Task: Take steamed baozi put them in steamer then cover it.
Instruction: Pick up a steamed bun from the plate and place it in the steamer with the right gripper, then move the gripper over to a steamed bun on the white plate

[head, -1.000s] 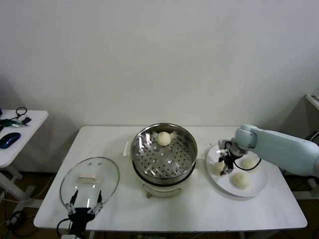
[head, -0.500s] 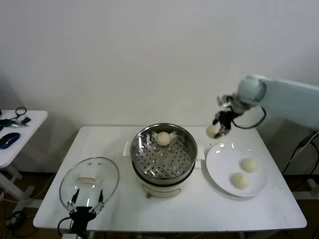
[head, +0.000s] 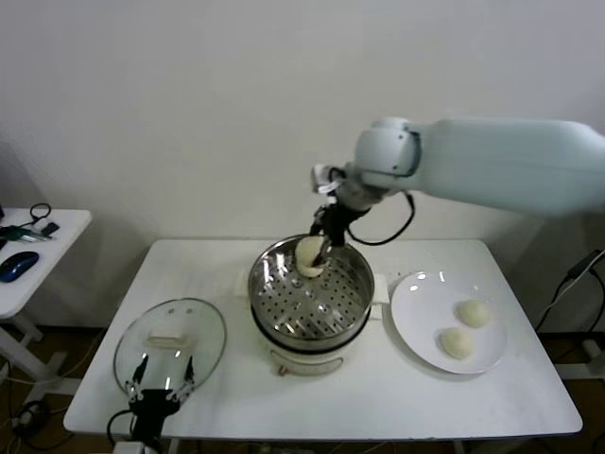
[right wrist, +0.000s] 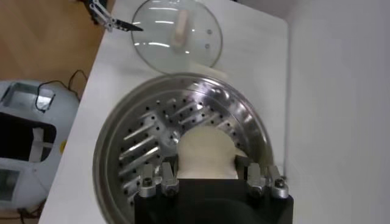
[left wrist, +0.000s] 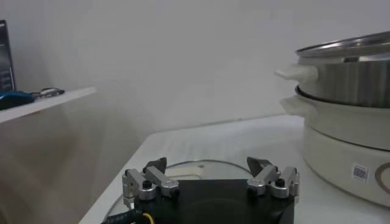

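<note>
My right gripper (head: 322, 244) is shut on a cream-white baozi (head: 307, 256) and holds it just above the back of the shiny steel steamer (head: 284, 298). In the right wrist view the gripper (right wrist: 206, 170) has the baozi (right wrist: 206, 149) between its fingers over the perforated steamer (right wrist: 140, 146). Any baozi under it is hidden. Two baozi (head: 473, 312) (head: 457, 342) lie on the white plate (head: 416, 288). The glass cover (head: 203, 326) lies flat at front left. My left gripper (head: 161, 390) is open at its near edge, also shown in the left wrist view (left wrist: 210, 178).
The steamer sits on a white cooker base (left wrist: 347, 152). A side table (head: 57, 227) at far left holds a blue mouse (head: 19, 266) and cables. The wall runs close behind the white table (head: 378, 407).
My right gripper lifted a baozi off the plate, rose, and carried it left to above the back of the steamer. The left arm has not moved.
</note>
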